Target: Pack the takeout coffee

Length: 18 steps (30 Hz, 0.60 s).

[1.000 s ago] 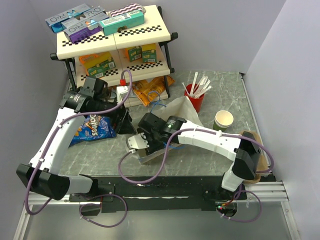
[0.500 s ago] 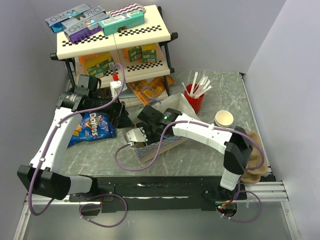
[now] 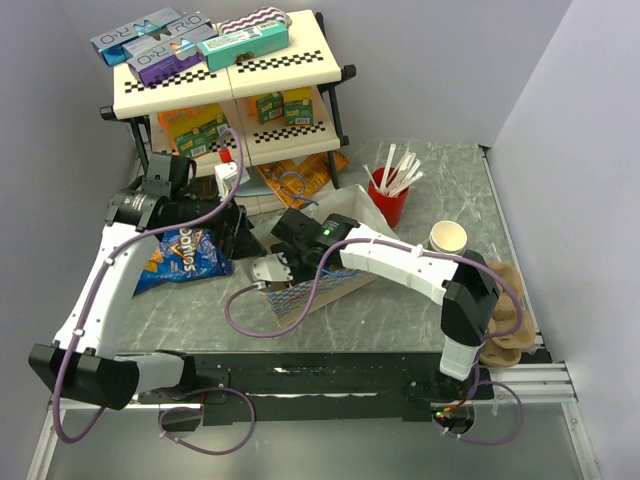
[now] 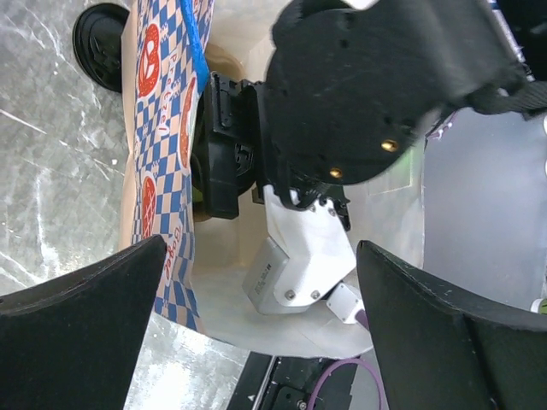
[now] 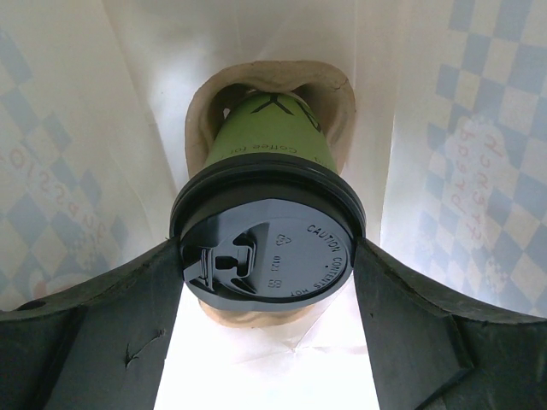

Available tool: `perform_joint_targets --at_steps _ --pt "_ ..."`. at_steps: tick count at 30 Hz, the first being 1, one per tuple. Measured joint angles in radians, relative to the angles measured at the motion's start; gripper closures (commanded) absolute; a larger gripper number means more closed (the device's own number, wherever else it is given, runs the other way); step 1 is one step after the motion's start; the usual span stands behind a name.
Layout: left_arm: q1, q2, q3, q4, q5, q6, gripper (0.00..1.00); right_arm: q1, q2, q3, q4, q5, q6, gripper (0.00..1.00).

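Note:
The takeout coffee [image 5: 265,141], a green cup under a black lid [image 5: 273,252], sits in a brown holder [image 5: 338,90] deep inside a paper bag [image 5: 444,171]. My right gripper [image 5: 269,256] reaches into the bag, and both fingers press the lid's rim from either side. From above, the bag [image 3: 305,292] lies on its side, blue-checked outside, and it hides the right gripper's fingers and the cup. My left gripper [image 3: 238,232] hovers beside the bag's mouth. In the left wrist view the left gripper [image 4: 261,246] stands wide open and holds nothing, facing the right wrist [image 4: 299,256] inside the bag.
A red cup of white sticks [image 3: 390,195] and a lidless green cup [image 3: 448,238] stand at the right. A Doritos bag [image 3: 185,255] lies left of the bag. A snack shelf [image 3: 230,85] fills the back left. Brown holders [image 3: 505,318] lie by the right base.
The right arm has shifted only slightly, and the bag still wraps around its gripper. My left gripper drew back slightly up and left, still open.

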Motion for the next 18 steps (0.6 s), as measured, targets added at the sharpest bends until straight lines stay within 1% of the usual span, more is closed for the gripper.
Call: perform_joint_targets --at_steps 1,3,5,6,7,8,18 --pt "0.000 -0.007 0.000 0.000 0.000 0.000 0.00 0.000 -0.001 -0.001 0.000 0.000 0.000 0.54" --pt "0.000 -0.024 0.000 0.001 0.000 0.000 0.01 0.000 -0.006 -0.006 0.002 0.001 0.000 0.51" --pt "0.000 -0.043 0.000 0.002 0.000 -0.001 0.01 0.000 -0.012 -0.011 0.002 0.002 0.000 0.41" --pt "0.000 -0.050 0.000 0.003 0.000 -0.001 0.01 0.000 -0.014 -0.013 0.003 0.002 0.000 0.33" --pt "0.000 -0.058 -0.002 0.005 0.000 -0.002 0.01 0.000 -0.015 -0.013 0.003 0.003 0.000 0.10" --pt "0.000 -0.067 -0.003 0.006 0.000 -0.006 0.01 0.000 -0.016 -0.014 0.003 0.003 0.000 0.00" --pt "0.000 -0.105 -0.003 0.020 -0.010 -0.019 0.01 -0.005 -0.018 -0.014 0.000 0.008 0.028 0.00"
